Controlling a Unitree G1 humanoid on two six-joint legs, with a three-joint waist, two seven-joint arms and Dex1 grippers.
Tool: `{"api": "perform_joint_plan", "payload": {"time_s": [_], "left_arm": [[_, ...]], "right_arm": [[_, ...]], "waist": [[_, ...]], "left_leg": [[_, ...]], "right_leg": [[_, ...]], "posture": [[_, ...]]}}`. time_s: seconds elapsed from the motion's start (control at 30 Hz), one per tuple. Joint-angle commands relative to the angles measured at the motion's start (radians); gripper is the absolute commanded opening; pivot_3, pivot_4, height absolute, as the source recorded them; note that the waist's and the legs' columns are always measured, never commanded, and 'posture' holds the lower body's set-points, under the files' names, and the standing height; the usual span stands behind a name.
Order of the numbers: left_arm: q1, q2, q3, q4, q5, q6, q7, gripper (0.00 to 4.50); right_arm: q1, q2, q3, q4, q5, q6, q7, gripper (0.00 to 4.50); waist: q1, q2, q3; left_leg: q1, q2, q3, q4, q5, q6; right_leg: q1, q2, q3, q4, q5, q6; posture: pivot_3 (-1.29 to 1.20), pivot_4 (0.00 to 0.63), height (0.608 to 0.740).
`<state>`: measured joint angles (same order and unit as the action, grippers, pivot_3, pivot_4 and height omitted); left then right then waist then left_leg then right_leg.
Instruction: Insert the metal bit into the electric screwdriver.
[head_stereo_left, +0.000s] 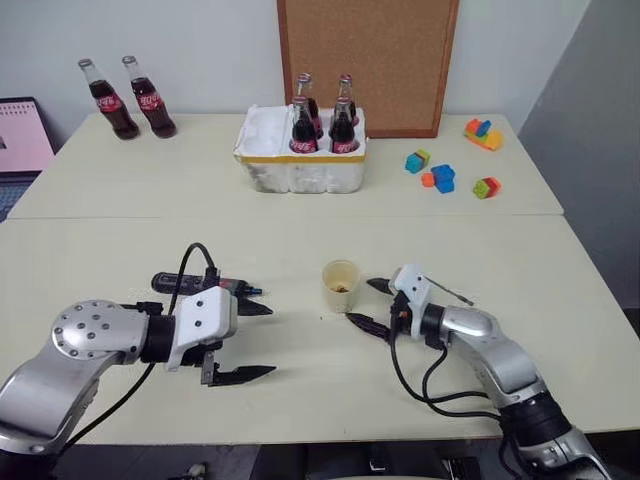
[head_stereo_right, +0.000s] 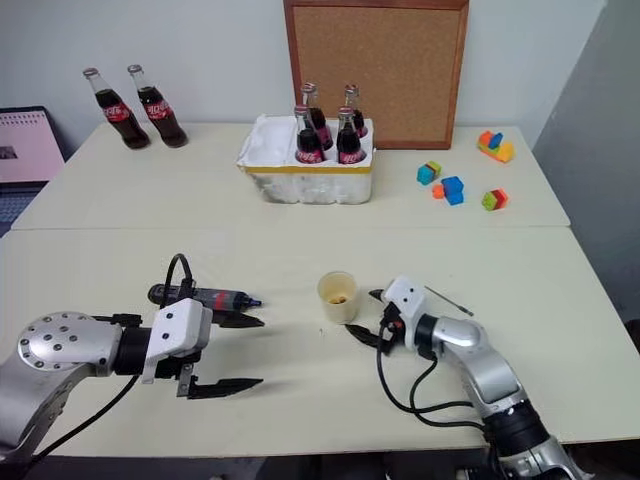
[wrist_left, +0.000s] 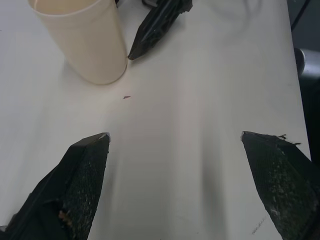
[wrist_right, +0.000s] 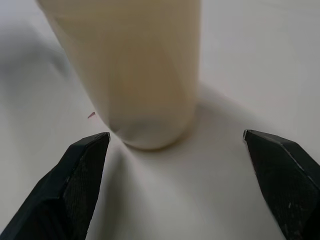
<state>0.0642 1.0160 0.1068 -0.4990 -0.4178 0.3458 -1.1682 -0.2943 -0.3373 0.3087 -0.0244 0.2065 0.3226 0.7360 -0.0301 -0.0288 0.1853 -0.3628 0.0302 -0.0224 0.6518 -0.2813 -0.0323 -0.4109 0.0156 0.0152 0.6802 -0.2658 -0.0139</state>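
Hovering low over the desk (head_stereo_left: 300, 400), our left claw (head_stereo_left: 245, 342) has its fingers spread wide and holds nothing. Our right claw (head_stereo_left: 372, 305) is spread too, empty, pointing at the small cream cup (head_stereo_left: 341, 285) just beside it. Past the left claw lies the electric screwdriver (head_stereo_right: 205, 297). Just behind the right claw lies the metal bit (head_stereo_left: 450, 292), on the desk. Farther back stands a foam box (head_stereo_left: 300, 160) of bottles.
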Motion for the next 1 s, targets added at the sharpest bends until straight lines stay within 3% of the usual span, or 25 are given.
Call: {"api": "perform_joint_plan", "payload": {"time_s": [0.03,0.37,0.47,0.6,0.8,1.0], "left_arm": [[0.0,-0.003,0.019,-0.003,0.009,-0.032,0.002,4.36],[-0.023,-0.026,-0.008,0.04,0.037,-0.07,0.006,4.36],[-0.035,-0.034,-0.012,0.05,0.028,-0.064,0.005,4.5],[-0.048,-0.047,-0.014,0.054,0.015,-0.053,0.008,4.5],[-0.075,-0.075,-0.023,0.047,0.005,-0.035,0.03,4.5],[-0.21,-0.193,-0.092,-0.027,-0.074,0.079,0.122,4.5]], "right_arm": [[-0.044,0.017,0.034,0.043,-0.051,-0.07,0.02,4.5],[-0.06,0.095,0.015,0.089,-0.051,-0.096,0.013,4.5],[-0.049,0.101,0.013,0.074,-0.052,-0.096,0.021,3.98],[-0.032,0.092,0.007,0.045,-0.053,-0.098,0.03,2.94],[-0.011,0.074,-0.019,-0.009,-0.045,-0.093,0.014,2.89],[0.071,-0.04,-0.25,-0.121,0.012,-0.048,-0.054,2.89]], "waist": [[0.0,0.0,0.0],[0.0,0.0,0.0],[0.0,0.0,0.0],[0.0,0.0,0.0],[0.0,0.0,0.0],[0.011,0.001,0.0]], "left_leg": [[0.0,0.0,0.0,0.0,0.0,0.0],[0.0,0.0,0.0,0.0,0.0,0.0],[0.0,0.0,0.0,0.0,0.0,0.0],[0.0,0.0,0.0,0.0,0.0,0.0],[0.0,0.0,0.0,0.0,0.0,0.0],[-0.003,-0.001,-0.001,0.004,0.0,0.0]], "right_leg": [[0.0,0.0,0.0,0.0,0.0,0.0],[0.0,0.0,0.0,0.0,0.0,0.0],[0.0,0.0,0.0,0.0,0.0,0.0],[0.0,0.0,0.0,0.0,0.0,0.0],[0.0,0.0,0.0,0.0,0.0,0.0],[0.001,-0.001,-0.001,0.0,0.0,0.0]], "posture": [[0.0,0.15,0.74],[0.0,0.15,0.74],[0.0,0.15,0.74],[0.0,0.15,0.74],[0.0,0.15,0.74],[0.0,0.15,0.74]]}}
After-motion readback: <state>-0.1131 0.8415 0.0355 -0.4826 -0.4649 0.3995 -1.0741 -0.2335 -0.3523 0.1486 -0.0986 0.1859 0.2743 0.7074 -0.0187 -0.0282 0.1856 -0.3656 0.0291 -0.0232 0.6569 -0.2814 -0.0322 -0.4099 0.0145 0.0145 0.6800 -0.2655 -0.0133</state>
